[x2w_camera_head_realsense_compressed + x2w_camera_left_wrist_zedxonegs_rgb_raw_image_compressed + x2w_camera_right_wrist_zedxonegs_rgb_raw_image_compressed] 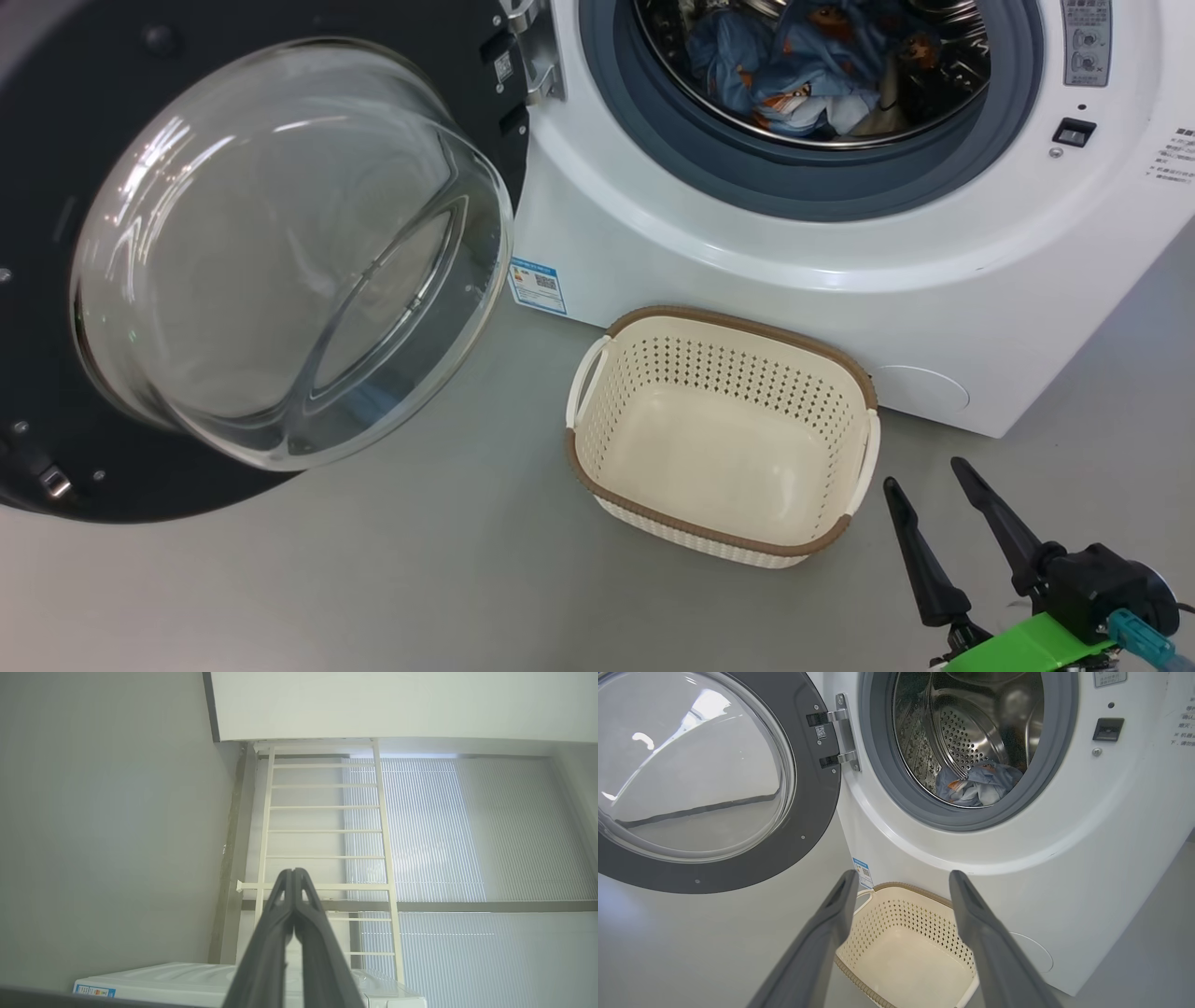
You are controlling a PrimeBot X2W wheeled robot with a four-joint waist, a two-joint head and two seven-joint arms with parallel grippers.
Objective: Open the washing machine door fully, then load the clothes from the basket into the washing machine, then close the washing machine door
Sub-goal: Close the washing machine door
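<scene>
Clothes [794,70] lie low in the drum [971,732] of the washing machine [709,252], its door [56,187] swung wide at your left, the basket [738,322] on the floor [373,579] just before its front, your right gripper [926,476] spread wide beside the basket and touching nothing, your left gripper [293,873] pinched shut, fingers together.

Right pincer [926,474]: tapered black fingers [920,560], lime-green bracket [1027,646], teal plug [1134,635].
</scene>
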